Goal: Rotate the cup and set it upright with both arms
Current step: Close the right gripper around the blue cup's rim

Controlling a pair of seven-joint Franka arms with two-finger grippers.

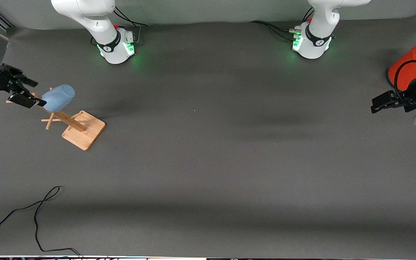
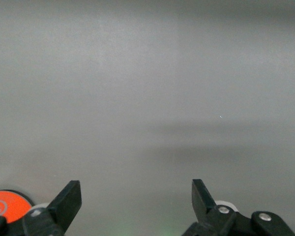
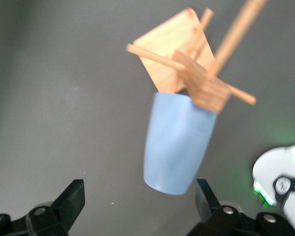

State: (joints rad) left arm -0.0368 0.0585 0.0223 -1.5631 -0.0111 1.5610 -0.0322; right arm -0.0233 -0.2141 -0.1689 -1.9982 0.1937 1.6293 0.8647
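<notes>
From my seat, the wooden rack (image 1: 73, 122) stands on the dark surface (image 1: 208, 162) at the right arm's end; the cup (image 1: 58, 98) hangs on one of its pegs, mouth on the peg and round bottom pointing out; the cup is small, light blue, dull, with no handle, a bit thinner toward its bottom. My right end effector (image 1: 25, 94) is up beside the cup with its fingers apart and nothing in them; in the right wrist view the cup (image 3: 177, 143) sits just ahead of the gap. I worry I could bump the rack and tip it, or pull crooked so the cup catches on the peg and drops. The left end effector (image 1: 376, 104) waits, fingers apart, beside the orange-red can (image 1: 408, 68).
</notes>
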